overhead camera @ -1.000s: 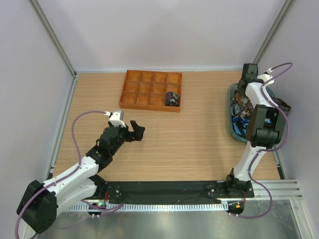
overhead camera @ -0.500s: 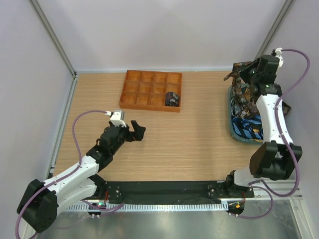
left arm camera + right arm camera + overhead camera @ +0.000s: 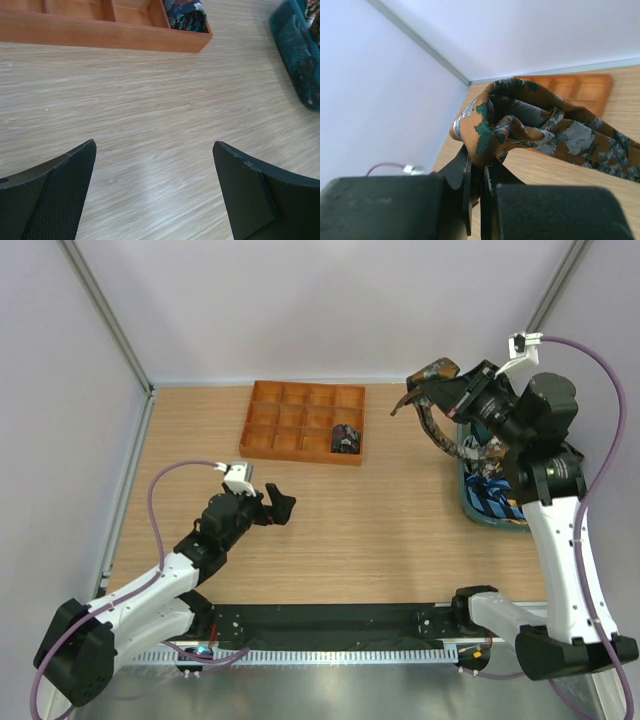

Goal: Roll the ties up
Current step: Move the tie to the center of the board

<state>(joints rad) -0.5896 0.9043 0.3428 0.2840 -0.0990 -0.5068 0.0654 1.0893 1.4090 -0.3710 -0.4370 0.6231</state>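
My right gripper (image 3: pixel 447 383) is shut on a brown paisley tie (image 3: pixel 432 408) and holds it high above the table, left of the teal basket (image 3: pixel 478 510). In the right wrist view the tie (image 3: pixel 540 127) bunches above the closed gripper (image 3: pixel 479 167) and trails off to the right. More ties (image 3: pixel 490 480), paisley and blue striped, lie heaped in the basket. A rolled tie (image 3: pixel 346 438) sits in a front right cell of the orange tray (image 3: pixel 262 436); it also shows in the left wrist view (image 3: pixel 185 12). My left gripper (image 3: pixel 276 503) is open and empty, low over the wood (image 3: pixel 155 150).
The orange gridded tray (image 3: pixel 100 32) stands at the back centre of the table. The teal basket (image 3: pixel 295 45) stands at the right edge. White walls and metal posts enclose the table on three sides.
My right arm has lifted the paisley tie out of the basket and swung it up and leftward. The left arm has barely moved.
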